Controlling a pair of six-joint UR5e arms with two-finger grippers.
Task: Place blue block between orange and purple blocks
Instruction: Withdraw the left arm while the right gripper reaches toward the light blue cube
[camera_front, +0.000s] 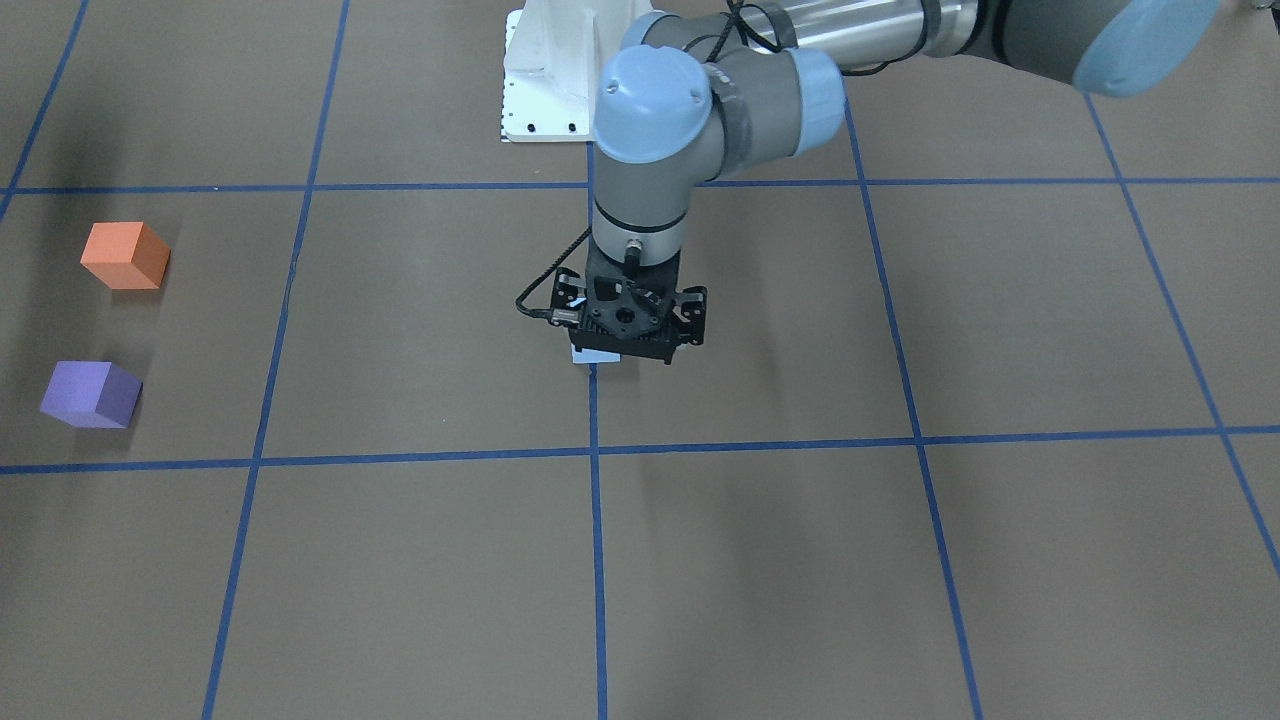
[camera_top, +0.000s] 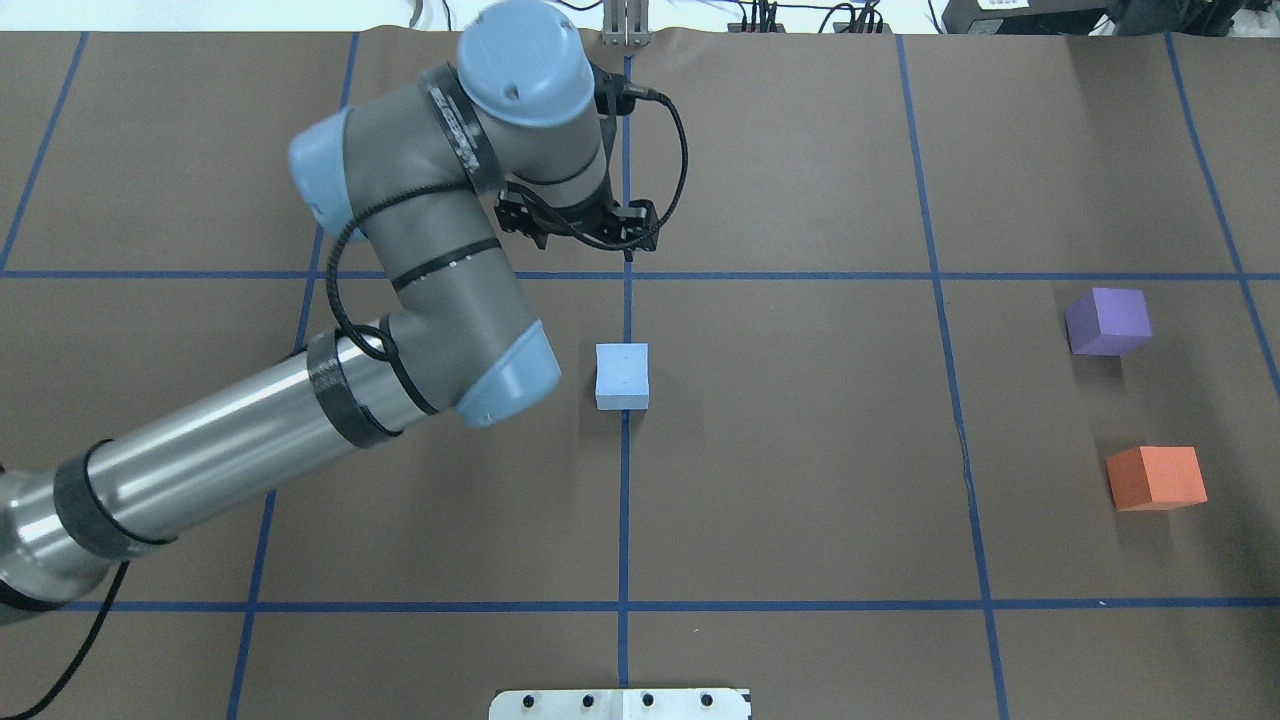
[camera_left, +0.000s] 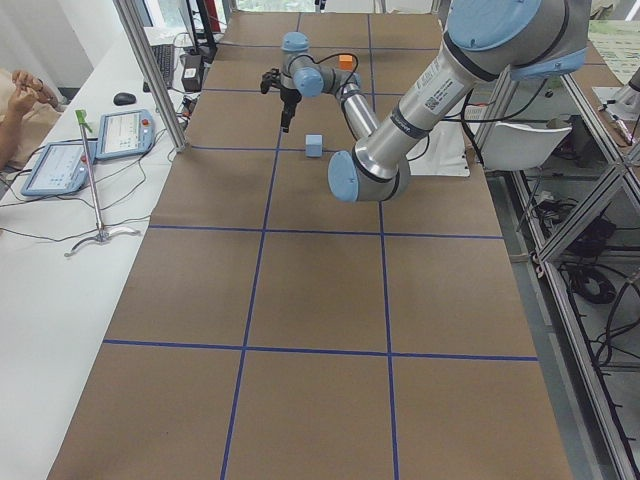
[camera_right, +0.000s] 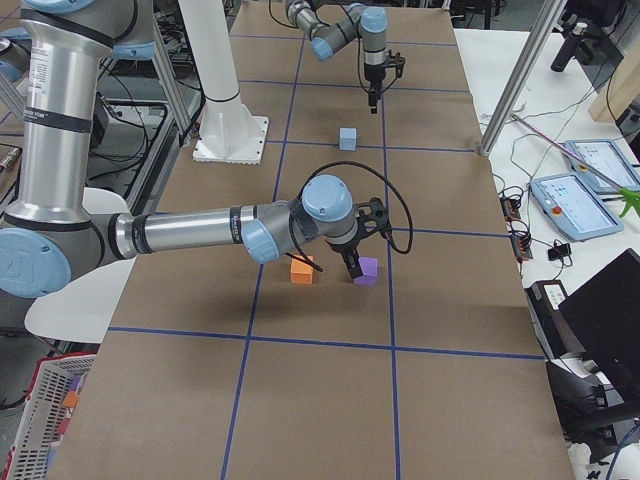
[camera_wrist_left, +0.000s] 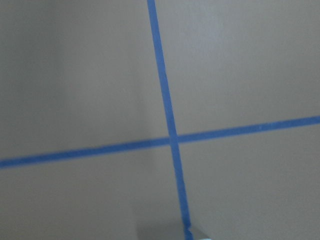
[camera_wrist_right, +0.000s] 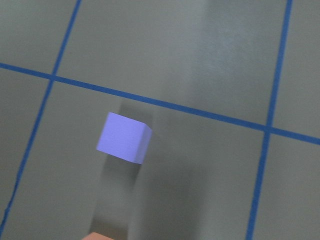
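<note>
Your left gripper (camera_right: 372, 100) hangs pointing down, just toward the operators' edge from the blue block (camera_top: 621, 376). The right gripper (camera_right: 352, 270) hovers by the purple block (camera_top: 1107, 321), and you cannot tell its opening; the left one is fully open. The blue block, pale and square, sits on a tape line (camera_top: 623, 500) mid-way across the counter (camera_top: 800, 500), well apart from the orange block (camera_top: 1155, 478) and the purple one near the robot's right-hand edge.

blue block (camera_left: 314, 145), left hand (camera_left: 286, 124) hovering near

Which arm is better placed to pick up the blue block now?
Left, I judge. The left gripper hangs just by the blue block at the table's middle. The right gripper is far from it, toward the purple block.
</note>
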